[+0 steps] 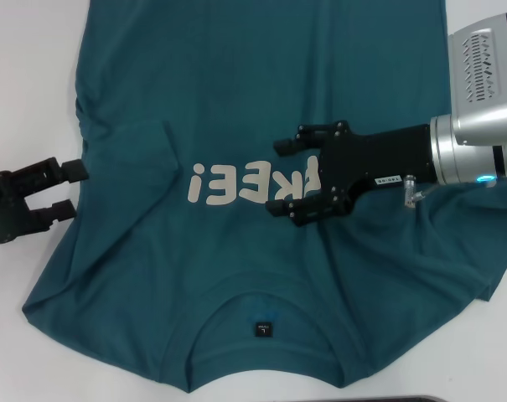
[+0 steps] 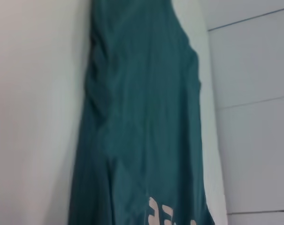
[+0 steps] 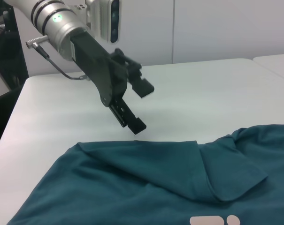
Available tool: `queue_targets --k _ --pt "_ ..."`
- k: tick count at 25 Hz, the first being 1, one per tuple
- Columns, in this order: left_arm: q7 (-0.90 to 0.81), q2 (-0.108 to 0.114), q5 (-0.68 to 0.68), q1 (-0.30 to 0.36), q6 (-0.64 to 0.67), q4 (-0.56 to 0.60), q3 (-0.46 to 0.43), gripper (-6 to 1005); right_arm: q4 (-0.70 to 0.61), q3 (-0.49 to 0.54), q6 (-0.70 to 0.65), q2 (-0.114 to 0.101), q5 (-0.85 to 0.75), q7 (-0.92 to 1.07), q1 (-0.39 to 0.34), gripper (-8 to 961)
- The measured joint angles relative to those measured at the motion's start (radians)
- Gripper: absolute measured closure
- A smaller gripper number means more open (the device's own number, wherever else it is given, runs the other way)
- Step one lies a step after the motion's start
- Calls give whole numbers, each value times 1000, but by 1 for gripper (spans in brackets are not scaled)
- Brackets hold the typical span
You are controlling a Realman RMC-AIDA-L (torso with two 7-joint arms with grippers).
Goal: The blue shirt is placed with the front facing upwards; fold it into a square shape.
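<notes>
Where lettering [image 1: 253, 182] shows, blue shirt [image 1: 236, 100] lies face-up, left sleeve folded inward.

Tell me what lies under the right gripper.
The right gripper, open, hovers over the blue shirt, covering the start of its lettering. The table beneath is hidden.

A white table [image 1: 35, 100] stands before pale wall panels [image 3: 212, 28].

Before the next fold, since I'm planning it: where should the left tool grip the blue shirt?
Probably the blue shirt at its left side edge, beside the folded-in sleeve. The open left tool sits just off that edge, somewhat above it, so coming down and then in sideways suits.
</notes>
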Motion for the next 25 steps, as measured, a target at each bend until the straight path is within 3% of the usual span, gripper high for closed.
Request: queue_targets --k 25 --pt "-1 -13 59 -1 -79 21 34 35 0 4 0 0 0 -2 -5 74"
